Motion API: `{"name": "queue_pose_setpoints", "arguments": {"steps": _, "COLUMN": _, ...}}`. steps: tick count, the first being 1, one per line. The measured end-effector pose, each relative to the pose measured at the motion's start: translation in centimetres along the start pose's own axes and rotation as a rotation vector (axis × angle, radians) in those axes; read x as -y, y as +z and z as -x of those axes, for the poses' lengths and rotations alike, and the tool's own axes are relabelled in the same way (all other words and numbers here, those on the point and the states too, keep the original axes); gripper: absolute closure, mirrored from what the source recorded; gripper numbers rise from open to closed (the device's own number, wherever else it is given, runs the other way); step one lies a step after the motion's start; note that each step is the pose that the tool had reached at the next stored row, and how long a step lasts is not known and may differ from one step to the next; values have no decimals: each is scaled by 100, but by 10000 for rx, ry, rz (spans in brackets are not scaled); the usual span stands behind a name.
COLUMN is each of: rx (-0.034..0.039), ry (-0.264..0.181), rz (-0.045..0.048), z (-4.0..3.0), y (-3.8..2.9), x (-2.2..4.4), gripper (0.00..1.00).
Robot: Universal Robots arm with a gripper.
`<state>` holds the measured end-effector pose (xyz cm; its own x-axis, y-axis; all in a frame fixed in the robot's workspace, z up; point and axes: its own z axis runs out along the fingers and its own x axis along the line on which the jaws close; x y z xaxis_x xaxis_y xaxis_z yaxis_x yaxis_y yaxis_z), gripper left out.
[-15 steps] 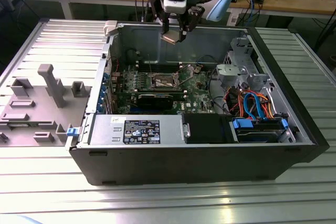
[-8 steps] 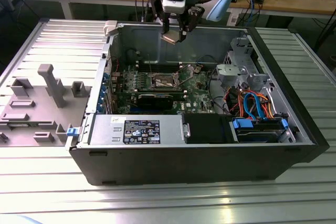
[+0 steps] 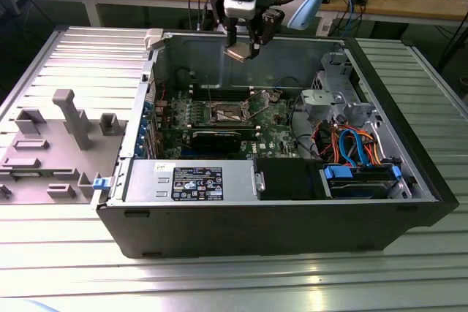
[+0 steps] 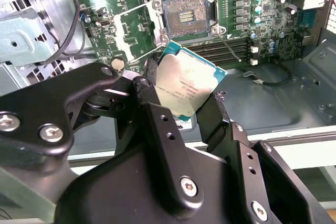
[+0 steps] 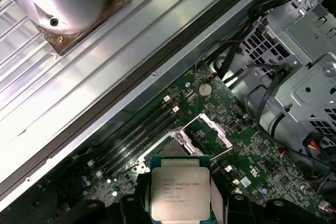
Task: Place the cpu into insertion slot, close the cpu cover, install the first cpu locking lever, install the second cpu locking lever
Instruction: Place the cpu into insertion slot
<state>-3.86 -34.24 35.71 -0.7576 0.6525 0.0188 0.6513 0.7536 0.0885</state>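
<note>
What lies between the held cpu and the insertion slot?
Nothing solid: in the exterior view, open air separates the cpu in the gripper from the insertion slot below it.

In the exterior view we stand well back from the circuit board (image 3: 281,120), looking down from above into the open computer case (image 3: 256,221) that holds it. In both wrist views we hang close over the board (image 4: 131,22) (image 5: 262,166), facing down; they share the chip (image 4: 191,85) (image 5: 180,187) and the board around it.
</note>
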Motion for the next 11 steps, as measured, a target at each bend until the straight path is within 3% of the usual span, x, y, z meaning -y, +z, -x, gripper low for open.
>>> {"name": "queue_pose_setpoints", "arguments": {"steps": 11, "rx": 27, "ry": 306, "rz": 6, "z": 0, "y": 0, "x": 0, "gripper": 46}}
